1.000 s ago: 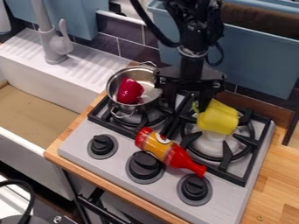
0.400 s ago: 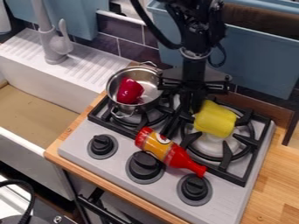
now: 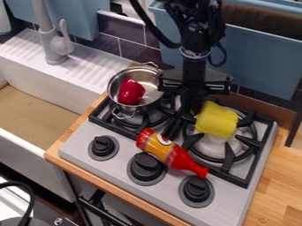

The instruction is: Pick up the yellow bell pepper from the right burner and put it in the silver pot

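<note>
yellow bell pepper (image 3: 216, 119) lies over the right-hand burner, turned a little from its pose in the earliest frame, while the pincer (image 3: 190, 109), whose fingers stood well apart then, now has them drawn together just beside the pepper's left end; i cannot tell whether any bit of it is nipped between them. the red bell pepper (image 3: 131, 91) and the bottle (image 3: 171, 152) lie where they were. smooth and rounded, the yellow one has blunt, boxy sides; the red one, shiny and plump, rests inside a round pot (image 3: 154, 93) of polished metal with looped wire handles. the bottle, red with an orange middle, tapers to a narrow red nozzle and lies slantwise across the stove's front edge of black grate (image 3: 227, 178) and its flat grey panel (image 3: 119, 170), among ridged black knobs (image 3: 146, 167). pale, grained wood makes the worktop (image 3: 277, 176).
</note>
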Controlling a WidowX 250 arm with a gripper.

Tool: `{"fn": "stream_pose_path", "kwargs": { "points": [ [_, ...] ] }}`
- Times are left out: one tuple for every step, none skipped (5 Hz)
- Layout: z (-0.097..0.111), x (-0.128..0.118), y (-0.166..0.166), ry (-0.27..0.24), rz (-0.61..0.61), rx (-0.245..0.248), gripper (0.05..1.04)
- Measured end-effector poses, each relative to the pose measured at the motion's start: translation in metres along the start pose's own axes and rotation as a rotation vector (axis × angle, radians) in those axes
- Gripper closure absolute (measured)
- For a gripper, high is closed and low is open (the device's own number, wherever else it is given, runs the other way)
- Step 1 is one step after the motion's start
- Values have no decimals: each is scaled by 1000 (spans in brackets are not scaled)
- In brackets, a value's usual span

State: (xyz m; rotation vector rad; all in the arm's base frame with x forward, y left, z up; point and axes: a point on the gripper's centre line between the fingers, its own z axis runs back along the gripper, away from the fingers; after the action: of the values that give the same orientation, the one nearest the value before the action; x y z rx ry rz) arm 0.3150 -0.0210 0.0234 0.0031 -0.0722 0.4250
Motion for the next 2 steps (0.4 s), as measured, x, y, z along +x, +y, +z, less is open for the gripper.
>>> {"fn": "stream_pose_path", "kwargs": {
  "points": [
    [12,1,7,15,13,-23,1013],
    [25,7,14,-16,44,-36,1012]
  ]
}}
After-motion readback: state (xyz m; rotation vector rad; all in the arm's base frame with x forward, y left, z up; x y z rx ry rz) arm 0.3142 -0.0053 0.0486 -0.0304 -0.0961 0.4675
